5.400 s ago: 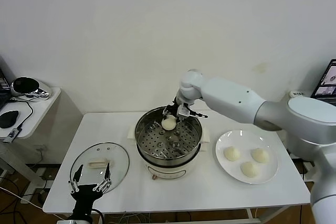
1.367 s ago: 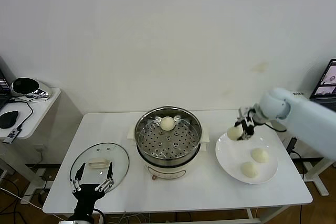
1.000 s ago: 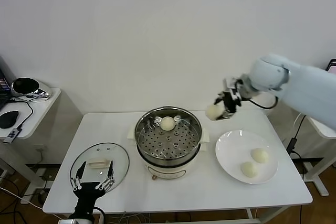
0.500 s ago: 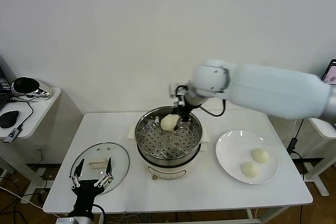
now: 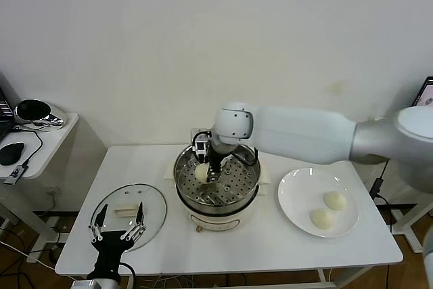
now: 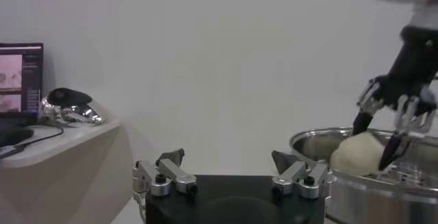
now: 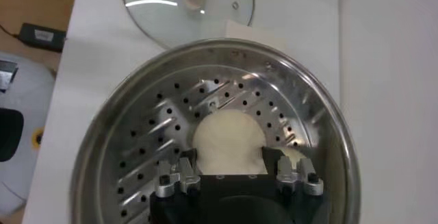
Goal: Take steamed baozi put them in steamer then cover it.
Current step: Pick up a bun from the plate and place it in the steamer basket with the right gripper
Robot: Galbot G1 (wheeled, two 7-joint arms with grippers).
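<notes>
My right gripper [image 5: 203,172] is shut on a cream-white baozi [image 5: 201,173] low inside the shiny steamer [image 5: 252,179], over the left part of its perforated tray. The right wrist view shows this baozi [image 7: 228,142] pinched between the fingers [image 7: 179,172], with the steamer's rim [image 7: 137,102] all round. Whether it rests on the tray I cannot tell. Two more baozi [image 5: 334,200] [image 5: 321,218] lie on the white plate [image 5: 294,197] to the right. The arm hides the tray's far side. My left gripper [image 5: 118,229] waits open near the table's front left.
The glass lid [image 5: 128,211] with a cream handle lies flat on the white table [image 5: 270,248], left of the steamer and just beyond my left gripper. A side table [image 5: 40,143] with a mouse and a headset stands further left.
Over the last second my right gripper carried the baozi leftwards from the steamer's middle to its left part. The left arm stayed put.
</notes>
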